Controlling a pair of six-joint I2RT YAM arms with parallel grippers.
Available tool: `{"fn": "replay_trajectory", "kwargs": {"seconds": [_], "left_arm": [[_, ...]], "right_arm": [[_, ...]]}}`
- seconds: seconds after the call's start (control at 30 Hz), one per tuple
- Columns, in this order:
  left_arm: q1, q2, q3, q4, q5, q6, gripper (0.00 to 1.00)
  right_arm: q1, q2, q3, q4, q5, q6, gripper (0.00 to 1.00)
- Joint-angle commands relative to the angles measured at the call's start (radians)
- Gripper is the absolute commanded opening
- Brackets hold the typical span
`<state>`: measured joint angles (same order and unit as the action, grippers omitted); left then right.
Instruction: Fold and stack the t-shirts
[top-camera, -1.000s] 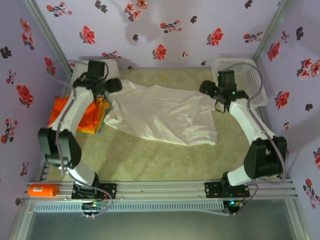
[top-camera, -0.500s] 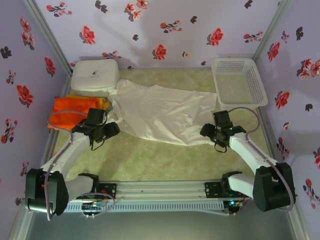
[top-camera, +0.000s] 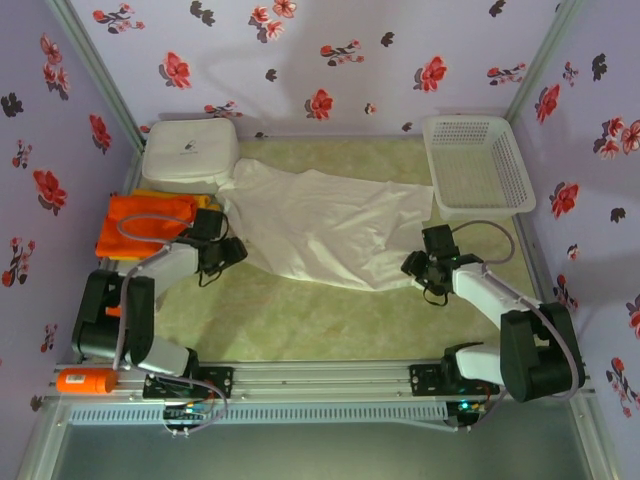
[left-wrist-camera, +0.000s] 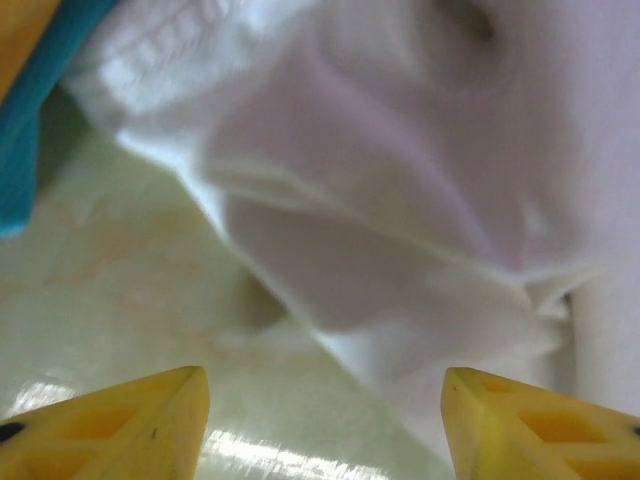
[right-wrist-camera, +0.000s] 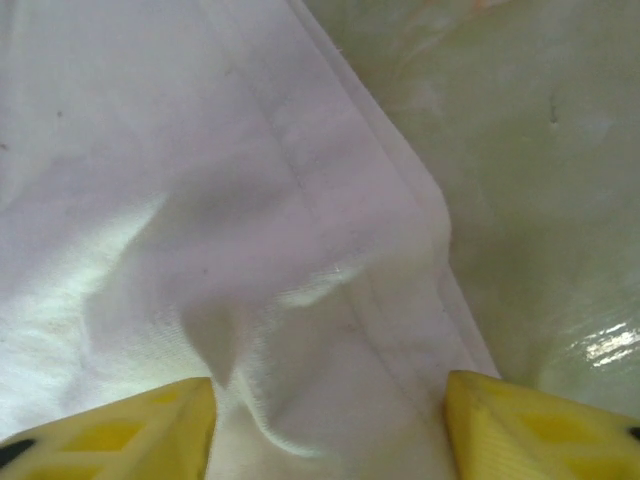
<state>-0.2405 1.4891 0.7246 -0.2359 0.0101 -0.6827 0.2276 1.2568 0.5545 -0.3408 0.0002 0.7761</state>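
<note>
An off-white t-shirt (top-camera: 320, 232) lies spread and wrinkled across the middle of the table. A folded orange t-shirt (top-camera: 140, 222) lies at the left, and a yellow edge (top-camera: 207, 204) shows beside it. My left gripper (top-camera: 232, 251) sits low at the off-white shirt's near-left edge. Its fingers stand open (left-wrist-camera: 325, 425) over bare table, with the shirt's hem (left-wrist-camera: 400, 200) just ahead. My right gripper (top-camera: 414, 266) is at the shirt's near-right corner, open (right-wrist-camera: 330, 430), and the cloth's hem (right-wrist-camera: 330, 290) lies bunched between its fingers.
A white rounded box (top-camera: 190, 150) stands at the back left, behind the orange shirt. A white mesh basket (top-camera: 478, 165) stands at the back right. A teal strip (left-wrist-camera: 25, 120) shows at the left of the left wrist view. An orange object (top-camera: 85, 380) lies on the front rail.
Both arms swung back from the far side and came down at the off-white shirt's near edge. The left gripper then moved up to the shirt's left edge. The right jaws narrowed.
</note>
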Motion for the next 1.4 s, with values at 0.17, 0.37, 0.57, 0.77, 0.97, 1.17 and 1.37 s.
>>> {"fn": "replay_trajectory", "kwargs": {"seconds": [0.17,0.37,0.57,0.77,0.97,1.17,1.37], "left_arm": [[-0.005,0.098,0.064,0.096,-0.049,0.003,0.43],[-0.006,0.152,0.072,0.113,-0.040,0.003,0.15],[-0.020,0.027,-0.007,0.072,-0.044,-0.001,0.00],[-0.042,-0.181,-0.051,-0.078,-0.045,-0.008,0.00],[-0.079,-0.325,-0.094,-0.146,-0.046,-0.050,0.00],[-0.112,-0.378,-0.104,-0.203,-0.045,-0.064,0.00],[-0.138,-0.451,-0.044,-0.372,-0.089,-0.022,0.00]], "right_arm": [[-0.018,-0.067,-0.005,-0.025,0.056,-0.002,0.32],[-0.036,-0.075,0.019,-0.059,0.044,-0.024,0.08],[-0.039,-0.128,0.012,-0.112,0.045,-0.031,0.06],[-0.039,-0.210,0.007,-0.209,0.005,-0.011,0.54],[-0.015,-0.277,-0.122,-0.156,-0.016,0.063,0.70],[-0.013,-0.243,-0.152,-0.030,-0.027,0.082,0.55],[-0.017,-0.264,-0.058,-0.178,0.045,0.011,0.11]]}}
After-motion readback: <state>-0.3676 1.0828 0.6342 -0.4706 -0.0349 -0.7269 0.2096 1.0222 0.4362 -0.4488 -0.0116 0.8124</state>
